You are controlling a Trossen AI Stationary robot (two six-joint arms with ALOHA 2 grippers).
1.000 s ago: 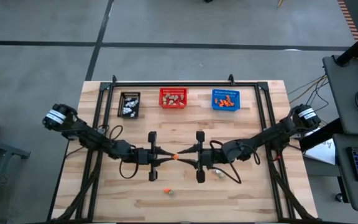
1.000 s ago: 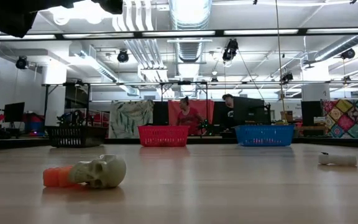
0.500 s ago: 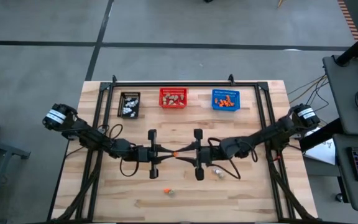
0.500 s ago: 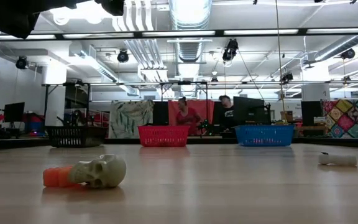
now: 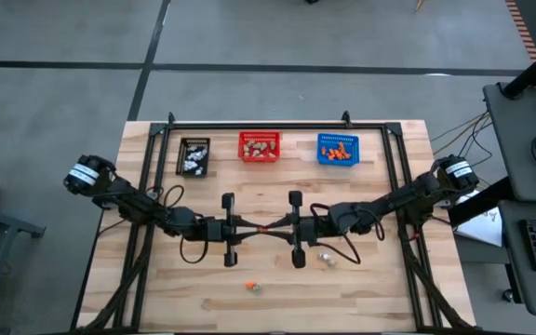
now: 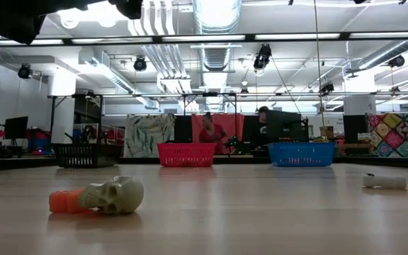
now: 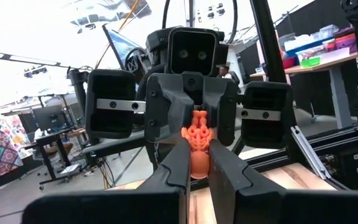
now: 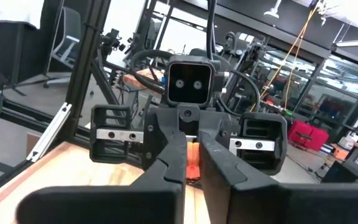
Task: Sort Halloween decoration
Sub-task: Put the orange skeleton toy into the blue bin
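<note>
A bright orange ribbed trinket (image 5: pixel 262 229) hangs in the air over the middle of the table, between my two grippers, which face each other tip to tip. My left gripper (image 5: pixel 252 229) comes from the table's left and my right gripper (image 5: pixel 274 228) from its right. Both are shut on the trinket. The left wrist view shows the trinket (image 7: pixel 197 146) between that arm's own fingers, and the right wrist view shows the trinket (image 8: pixel 193 163) between its own. A beige-grey skull (image 6: pixel 115 195) and an orange piece (image 6: pixel 65 202) lie together on the near table. My left gripper pinches the orange trinket's lower end (image 7: pixel 197 167) between its two fingers, coming level from the table's left. The trinket is lifted clear of the table and reaches on toward the other gripper. My right gripper pinches the trinket's other end (image 8: pixel 193 155) between its two fingers, level from the table's right. That end also shows between its fingers in the left wrist view (image 7: pixel 197 123).
Three mesh baskets stand along the far edge: black (image 5: pixel 194 155), red (image 5: pixel 260 146), blue (image 5: pixel 337 149), each holding trinkets. Two white trinkets (image 5: pixel 326 257) lie near my right gripper. The skull and orange piece (image 5: pixel 250 288) lie toward the near edge. People sit in the room behind.
My right gripper has stayed about where it was, closing its fingers on the orange trinket. My left gripper and the trinket have stayed about where they were.
</note>
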